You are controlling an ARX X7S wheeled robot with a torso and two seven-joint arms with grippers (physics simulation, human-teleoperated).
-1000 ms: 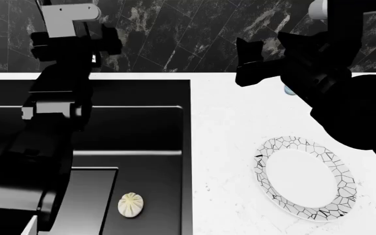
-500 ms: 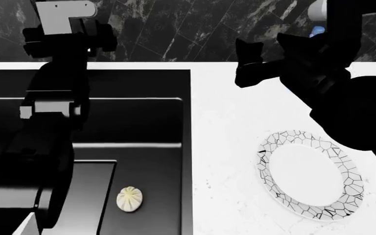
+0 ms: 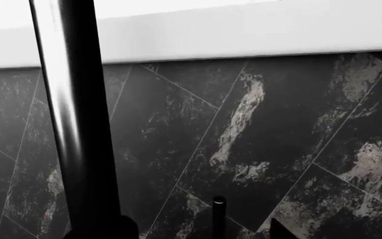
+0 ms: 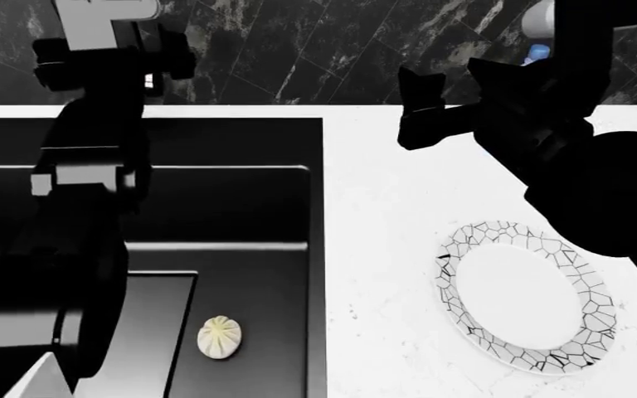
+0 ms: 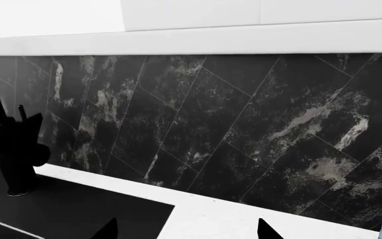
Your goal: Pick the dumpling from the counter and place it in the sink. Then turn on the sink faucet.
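Observation:
The dumpling [image 4: 220, 337] lies on the floor of the black sink [image 4: 241, 149], near its front, beside the flat drain cover [image 4: 147, 332]. My left gripper [image 4: 109, 58] reaches to the back wall behind the sink. In the left wrist view the sink faucet [image 3: 78, 124] stands close by. Its thin lever [image 3: 219, 219] rises between the spread tips of the left gripper [image 3: 198, 234], untouched. The faucet also shows in the right wrist view [image 5: 8, 149]. My right gripper [image 4: 418, 108] hangs open and empty above the white counter [image 4: 385, 215]; it also shows in the right wrist view [image 5: 185, 231].
A white plate [image 4: 463, 240] with a black crackle-lined rim lies on the counter to the right of the sink. A blue-striped bottle [image 4: 534, 54] stands at the back wall behind the right arm. The dark marble backsplash [image 5: 244, 124] is close ahead.
The head view has tilted, so the scene sits higher in frame. My left gripper has moved farther toward the back wall. The dumpling and right arm have not moved.

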